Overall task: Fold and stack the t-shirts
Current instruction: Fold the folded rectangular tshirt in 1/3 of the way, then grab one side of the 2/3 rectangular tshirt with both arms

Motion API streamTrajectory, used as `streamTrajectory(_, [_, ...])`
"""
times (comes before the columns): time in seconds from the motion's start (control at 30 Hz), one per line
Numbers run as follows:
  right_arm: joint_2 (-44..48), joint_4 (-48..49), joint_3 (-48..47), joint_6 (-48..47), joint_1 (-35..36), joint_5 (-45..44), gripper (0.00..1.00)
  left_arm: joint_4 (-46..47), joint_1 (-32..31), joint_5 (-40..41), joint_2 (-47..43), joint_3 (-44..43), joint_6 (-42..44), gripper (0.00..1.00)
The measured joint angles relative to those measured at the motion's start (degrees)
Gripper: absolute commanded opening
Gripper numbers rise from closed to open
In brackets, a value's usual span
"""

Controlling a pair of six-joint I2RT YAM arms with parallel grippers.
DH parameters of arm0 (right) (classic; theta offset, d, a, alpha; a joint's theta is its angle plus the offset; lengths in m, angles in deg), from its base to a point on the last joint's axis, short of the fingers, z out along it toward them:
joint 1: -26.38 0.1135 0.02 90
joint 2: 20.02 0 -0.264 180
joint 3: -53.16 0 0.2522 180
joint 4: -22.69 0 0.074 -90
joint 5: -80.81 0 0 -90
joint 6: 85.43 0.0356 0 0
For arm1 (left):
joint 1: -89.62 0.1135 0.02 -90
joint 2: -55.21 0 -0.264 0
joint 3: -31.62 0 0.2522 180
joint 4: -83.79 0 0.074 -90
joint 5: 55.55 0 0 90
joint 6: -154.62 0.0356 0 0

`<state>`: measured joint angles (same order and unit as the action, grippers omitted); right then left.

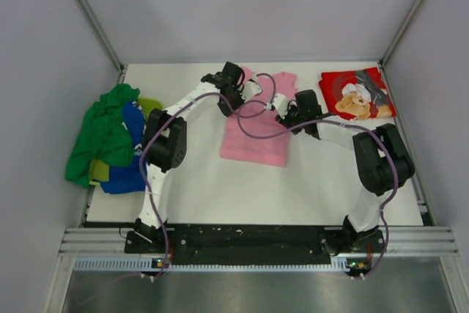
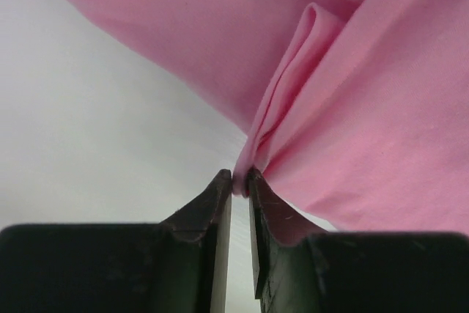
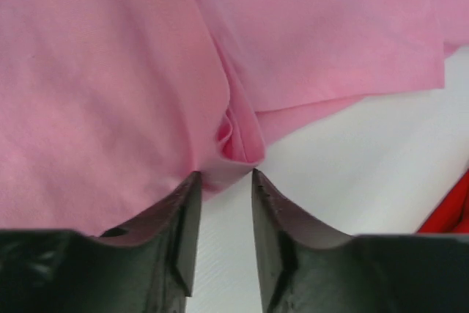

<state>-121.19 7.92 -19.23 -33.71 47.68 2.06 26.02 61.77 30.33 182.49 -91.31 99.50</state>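
Note:
The pink t-shirt [image 1: 254,133] lies at the table's middle back, partly folded. My left gripper [image 1: 245,90] is at its upper left edge, shut on a pinched fold of the pink cloth [image 2: 293,108], which is lifted off the white table. My right gripper [image 1: 281,113] is at the shirt's right side; its jaws stand apart, with a bunched fold of pink cloth [image 3: 238,137] just at the fingertips [image 3: 189,181]. The red t-shirt with the teddy-bear chef print [image 1: 357,94] lies folded at the back right. Green [image 1: 104,131], blue [image 1: 132,124] and yellow-green [image 1: 150,103] shirts are heaped at the left.
Metal frame posts [image 1: 91,16] rise at both back corners, with grey walls close on either side. The arm bases [image 1: 249,240] sit on the black rail at the near edge. The red shirt's edge [image 3: 451,214] shows at the right of the right wrist view.

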Motion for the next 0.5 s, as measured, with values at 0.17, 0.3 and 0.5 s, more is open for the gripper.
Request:
streamTrajectory(0.17, [-0.1,-0.3,-3.2,3.5,-1.5,-3.3,0.52,-0.2,0.9,3.5,0.8,-4.0,-1.9,0.38])
streamTrajectory(0.3, [4.9,1.7,-2.1,5.7,-4.2,0.3,0.59,-0.2,2.1,1.7,-1.4,-5.2,-0.7,0.39])
streamTrajectory(0.5, [26.3,2.9,12.6,-6.0,2.8,7.6,0.61,-0.5,2.3,-12.3,-19.1,16.0,10.9,0.46])
